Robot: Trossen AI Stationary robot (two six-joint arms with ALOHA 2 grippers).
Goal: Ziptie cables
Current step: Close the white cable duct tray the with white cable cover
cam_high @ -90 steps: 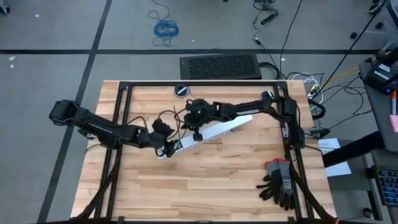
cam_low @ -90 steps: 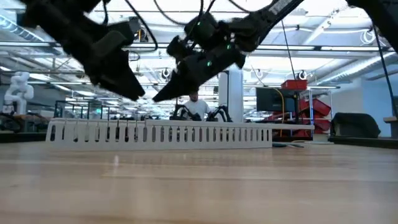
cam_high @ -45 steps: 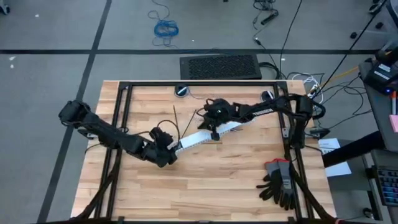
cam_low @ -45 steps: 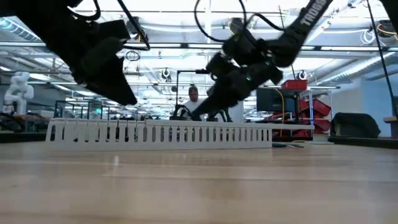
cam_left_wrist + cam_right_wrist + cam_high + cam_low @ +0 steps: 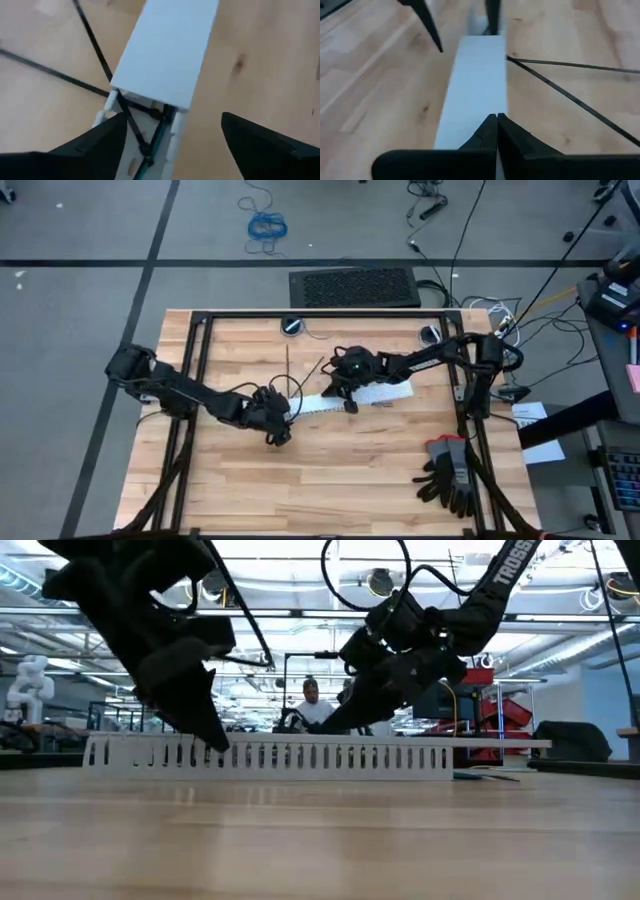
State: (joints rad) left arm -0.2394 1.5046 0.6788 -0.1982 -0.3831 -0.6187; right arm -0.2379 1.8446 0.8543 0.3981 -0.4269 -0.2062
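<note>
We work on a wooden table [image 5: 330, 470] whose largest loose piece is the white slotted duct [image 5: 355, 397], lying roughly crosswise near the middle, with a pair of black gloves [image 5: 450, 472] well off toward the right arm's near corner. Our two arms meet at the duct from opposite ends. The left gripper [image 5: 172, 137] hangs over its left end with its fingers spread wide, one on either side of the duct's open mouth. The right gripper [image 5: 496, 131] sits over the other stretch with its fingertips pressed together above the white lid, holding nothing that we can make out. The cables [image 5: 157, 137] lie inside the duct: in the left wrist view dark and greenish strands show in the open end just between the spread fingers, running along the duct's length. The zipties [image 5: 565, 82], two thin dark strips, lie with their heads in the duct's open end, across the cables, and their tails angle away from it toward the far side of the table; from above they show near [image 5: 287, 365]. We judge the left arm the nearer to the wires, whose long axis follows the duct straight out from its fingers, while only the strips' tails reach off to one side.
</note>
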